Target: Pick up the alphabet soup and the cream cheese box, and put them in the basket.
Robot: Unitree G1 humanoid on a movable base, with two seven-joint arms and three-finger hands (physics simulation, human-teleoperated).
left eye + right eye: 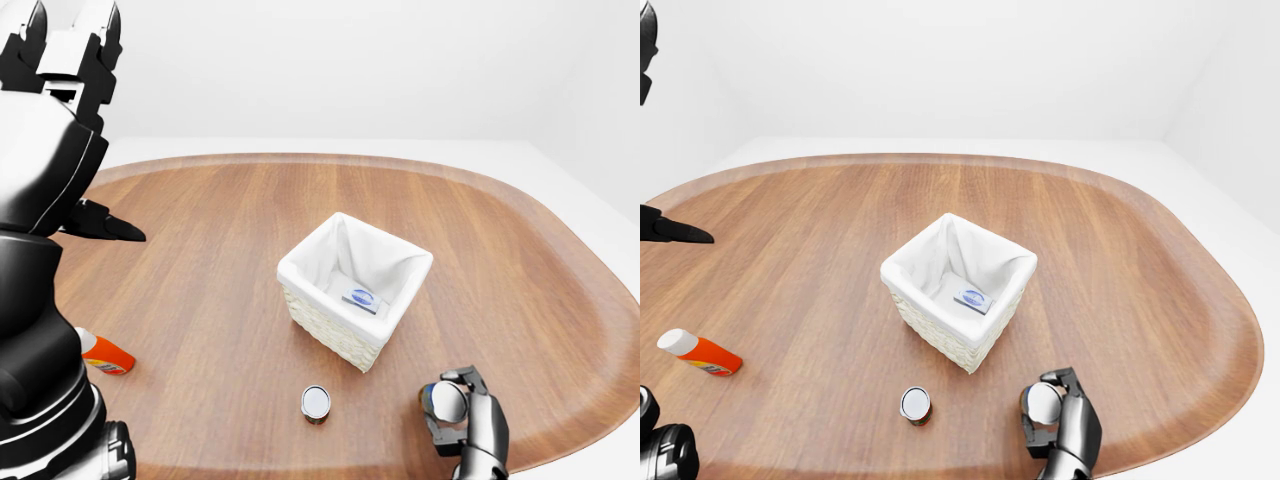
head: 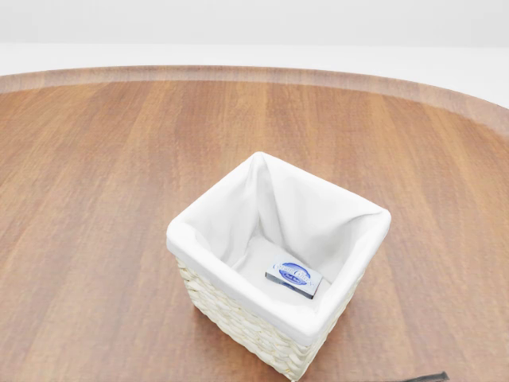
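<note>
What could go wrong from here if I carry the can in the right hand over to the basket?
1. The right hand holds its can low by the table's near edge, seemingly below the basket rim; a straight swing may knock the basket. Lift first.
2. A second can stands close by; no label is readable, so the held one may not be the soup.
3. The head view misses the hand; rely on the eye views.

Head view looks down close on the basket [image 2: 238,263]; both eye views share it, wider.
</note>
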